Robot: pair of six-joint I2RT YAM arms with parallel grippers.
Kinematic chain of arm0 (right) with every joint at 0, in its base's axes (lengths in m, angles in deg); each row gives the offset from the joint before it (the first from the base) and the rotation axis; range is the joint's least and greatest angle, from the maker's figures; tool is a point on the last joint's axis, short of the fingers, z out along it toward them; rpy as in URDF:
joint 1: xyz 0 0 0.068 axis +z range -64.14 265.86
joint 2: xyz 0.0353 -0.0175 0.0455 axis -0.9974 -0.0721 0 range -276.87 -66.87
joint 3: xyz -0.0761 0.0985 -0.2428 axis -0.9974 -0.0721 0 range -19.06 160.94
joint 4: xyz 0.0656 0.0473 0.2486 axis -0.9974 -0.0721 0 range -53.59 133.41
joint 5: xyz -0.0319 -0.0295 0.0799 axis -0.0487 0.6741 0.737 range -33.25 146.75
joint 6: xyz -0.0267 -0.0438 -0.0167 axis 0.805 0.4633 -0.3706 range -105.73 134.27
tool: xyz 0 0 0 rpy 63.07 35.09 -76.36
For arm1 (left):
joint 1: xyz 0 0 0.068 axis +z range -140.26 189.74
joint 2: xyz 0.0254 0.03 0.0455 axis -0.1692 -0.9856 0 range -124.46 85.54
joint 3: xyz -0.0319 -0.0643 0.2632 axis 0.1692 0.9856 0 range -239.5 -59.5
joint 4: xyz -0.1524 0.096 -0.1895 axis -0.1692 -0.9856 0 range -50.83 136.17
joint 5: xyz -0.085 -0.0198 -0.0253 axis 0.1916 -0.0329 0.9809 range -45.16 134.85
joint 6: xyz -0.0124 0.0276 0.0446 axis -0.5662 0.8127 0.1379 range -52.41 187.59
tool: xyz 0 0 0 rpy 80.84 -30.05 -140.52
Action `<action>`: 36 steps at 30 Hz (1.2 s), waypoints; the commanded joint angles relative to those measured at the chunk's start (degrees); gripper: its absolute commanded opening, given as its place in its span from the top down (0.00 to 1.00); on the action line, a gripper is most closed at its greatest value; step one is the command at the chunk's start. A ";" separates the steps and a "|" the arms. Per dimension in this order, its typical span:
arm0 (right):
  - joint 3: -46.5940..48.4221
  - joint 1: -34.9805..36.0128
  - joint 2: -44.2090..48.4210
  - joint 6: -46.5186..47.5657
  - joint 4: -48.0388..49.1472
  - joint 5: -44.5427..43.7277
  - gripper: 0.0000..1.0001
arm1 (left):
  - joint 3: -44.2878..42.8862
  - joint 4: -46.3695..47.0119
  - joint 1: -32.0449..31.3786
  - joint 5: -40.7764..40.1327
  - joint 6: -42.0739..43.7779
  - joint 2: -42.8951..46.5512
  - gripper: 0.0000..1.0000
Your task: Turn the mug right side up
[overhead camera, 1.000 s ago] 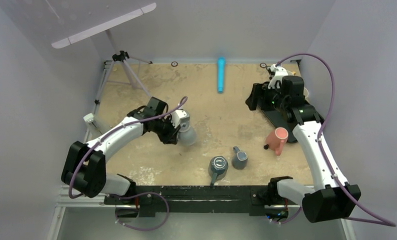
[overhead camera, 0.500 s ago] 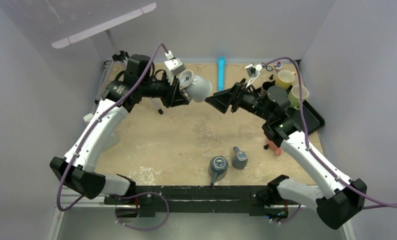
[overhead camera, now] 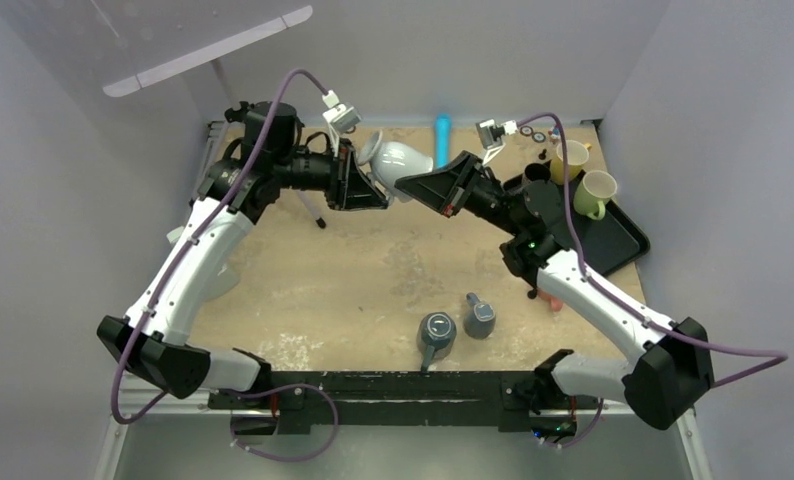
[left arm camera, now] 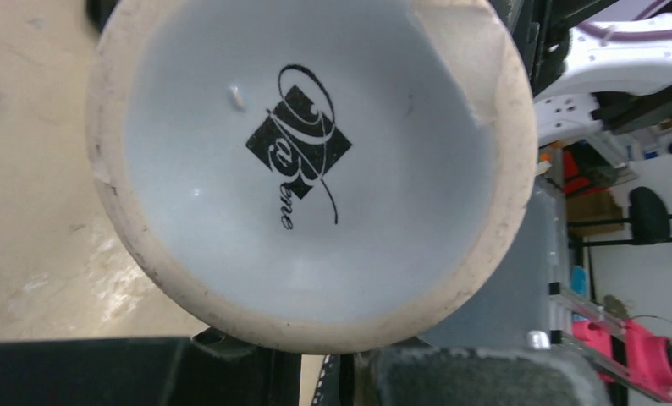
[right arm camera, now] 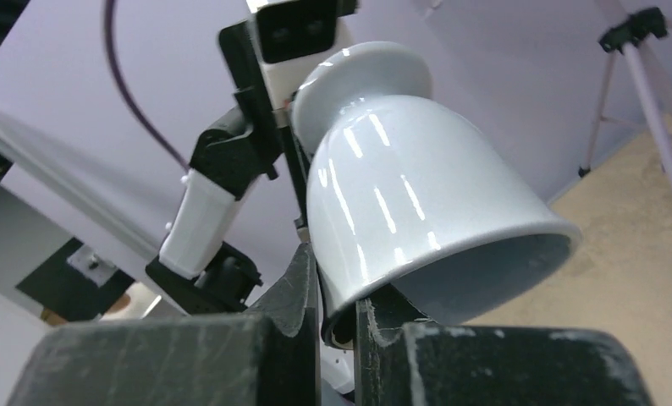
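Note:
The pale grey-white mug hangs in the air over the back of the table, tilted, held between both arms. Its foot points to my left gripper and its mouth to my right gripper. In the left wrist view the mug's underside with a black logo fills the frame, and my left gripper is shut on the mug's handle. In the right wrist view the mug shows from the side. My right gripper is shut on its rim, one finger inside and one outside.
Two blue-grey mugs lie on the sandy table near the front. A pink mug peeks from under the right arm. A black tray at the right holds yellow mugs. A blue tube lies at the back.
The left arm lifted the mug off the table to the back centre. The right arm swung over from the tray and its open jaws have just shut on the mug's rim.

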 commanded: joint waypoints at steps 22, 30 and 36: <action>34.74 -29.30 -7.30 52.78 -81.41 -30.37 1.00 | 5.32 -7.90 1.64 -24.49 14.14 4.85 0.00; 43.11 -38.03 -23.81 57.60 -89.84 -33.65 1.00 | 12.18 -7.00 2.00 -28.17 16.87 10.20 0.00; 47.52 -39.86 -33.45 56.95 -94.76 -39.03 1.00 | 14.81 -6.90 2.57 -28.59 17.20 12.20 0.00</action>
